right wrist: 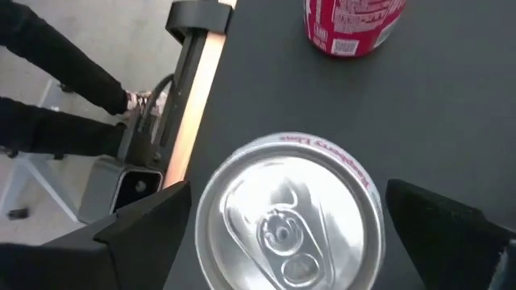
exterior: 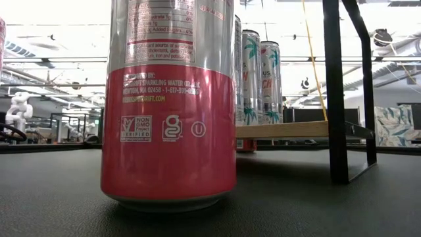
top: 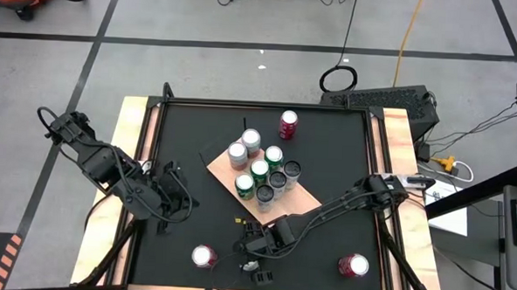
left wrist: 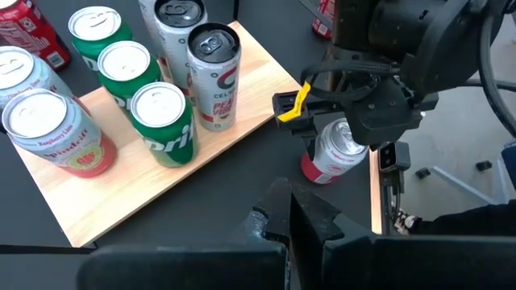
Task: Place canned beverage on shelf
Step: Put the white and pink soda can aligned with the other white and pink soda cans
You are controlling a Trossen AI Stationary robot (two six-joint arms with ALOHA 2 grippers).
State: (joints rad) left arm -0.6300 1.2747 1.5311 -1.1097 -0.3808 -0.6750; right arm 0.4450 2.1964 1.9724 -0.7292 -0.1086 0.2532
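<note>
High view: the black surface (top: 328, 157) fills the centre of the frame, with the shelf (top: 307, 202), a light wood-grain board, lying diagonally near the middle and carrying a cluster of upright cans (top: 259, 169). A red can (top: 288, 124) stands apart toward the upper centre; another red-and-silver can (top: 353, 265) stands at the lower right, and a third (top: 205, 256) at the lower left of centre.

The right arm reaches in from the right edge, its links folded low and slanting toward the lower centre, ending in the right end effector (top: 259, 266) at the bottom centre of the frame. In the right wrist view its two dark fingers (right wrist: 141, 229) stand wide apart on either side of a silver-topped can (right wrist: 290, 213), seen from directly above; contact between fingers and can cannot be told. In the left wrist view this same can (left wrist: 332, 151) stands on the surface beneath the right arm's wrist, just off the corner of the shelf (left wrist: 169, 173).

The left arm is bent at the left of the frame, its left end effector (top: 170, 213) closed and empty, resting low over the surface well left of the shelf.

Low view: a red can (exterior: 170, 99) dominates the foreground; the shelf (exterior: 283, 129) appears edge-on behind it.
</note>
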